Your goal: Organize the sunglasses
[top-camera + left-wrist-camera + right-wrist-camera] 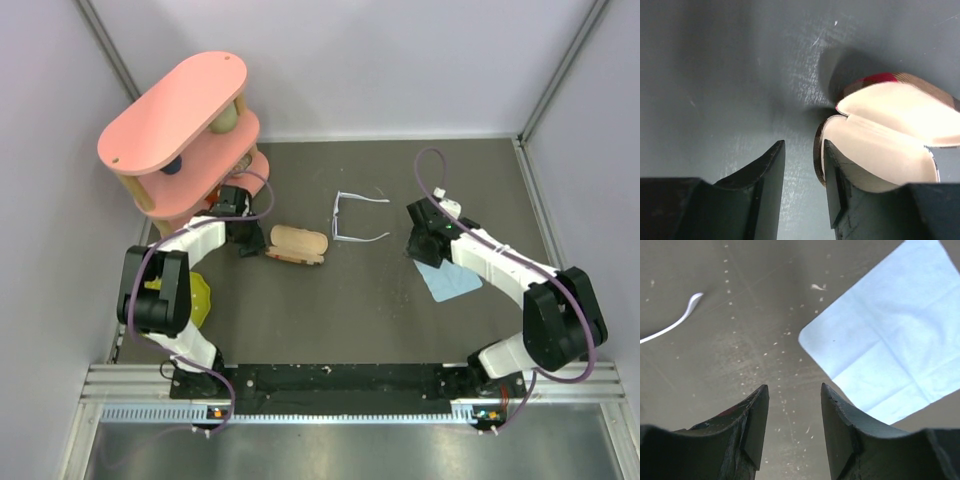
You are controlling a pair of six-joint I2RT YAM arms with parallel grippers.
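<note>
One open plaid case point(298, 244), sunglasses point(336, 220) outside it on the table point(380, 300)

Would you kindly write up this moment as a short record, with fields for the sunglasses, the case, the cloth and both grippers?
sunglasses: unfolded, lying on the table between the arms, not held
case: open, pale lining up, left of the sunglasses
cloth: light blue, flat, right of the sunglasses
left gripper: jaws apart, empty, low beside the case's end; contact unclear
right gripper: jaws apart, empty, over bare table beside the cloth's corner
task status: sunglasses not yet in the case
</note>
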